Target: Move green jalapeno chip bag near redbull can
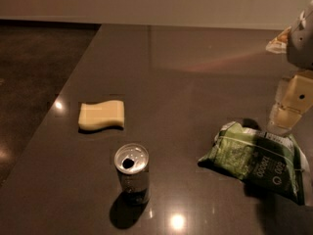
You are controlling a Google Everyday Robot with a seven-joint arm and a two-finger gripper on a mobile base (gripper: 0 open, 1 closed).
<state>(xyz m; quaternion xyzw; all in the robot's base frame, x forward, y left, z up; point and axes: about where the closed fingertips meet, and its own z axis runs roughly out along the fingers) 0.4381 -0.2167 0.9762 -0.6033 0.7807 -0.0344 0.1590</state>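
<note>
The green jalapeno chip bag (pixel 254 161) lies crumpled on the dark countertop at the right, its white label panel facing the right edge. The redbull can (pixel 132 173) stands upright at the front centre, its shiny top with the dark hole facing up, well to the left of the bag. My gripper (pixel 282 124) comes down from the upper right and hovers well above the bag's far top edge, by its right half. It neither touches nor holds the bag.
A pale yellow wavy sponge (pixel 101 115) lies flat behind and to the left of the can. The dark countertop (pixel 186 82) has a left edge running diagonally, with floor beyond it. A wall runs along the back.
</note>
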